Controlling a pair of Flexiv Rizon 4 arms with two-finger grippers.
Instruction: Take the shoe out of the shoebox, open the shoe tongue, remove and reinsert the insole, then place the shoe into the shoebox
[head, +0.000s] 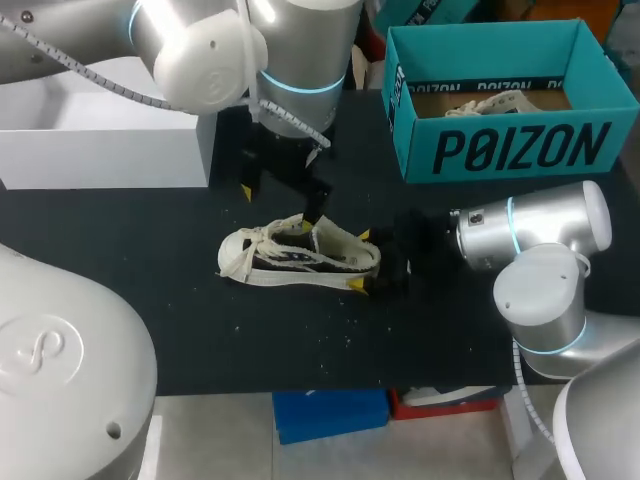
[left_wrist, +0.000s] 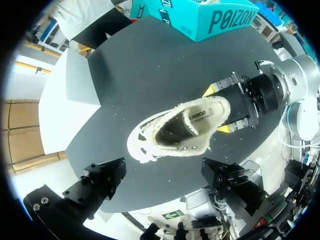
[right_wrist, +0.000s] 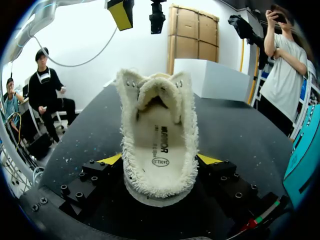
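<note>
**Shoe (head: 300, 258) in frayed cream canvas, clamped at heel**

Left gripper (head: 280, 197) hangs above the shoe's laced front, fingers spread, holding nothing. The fuzzy-edged shoe rests on the matte black table (head: 250, 340). Right gripper (head: 360, 260) pinches its heel from both sides. The teal cardboard shoebox (head: 520, 150) stands beyond, its contents half hidden.

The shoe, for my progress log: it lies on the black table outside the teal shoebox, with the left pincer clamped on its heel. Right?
Not quite: the right pincer, not the left, is clamped on the heel of the shoe, as the right wrist view shows. The shoe does lie on the black table outside the teal shoebox.
</note>
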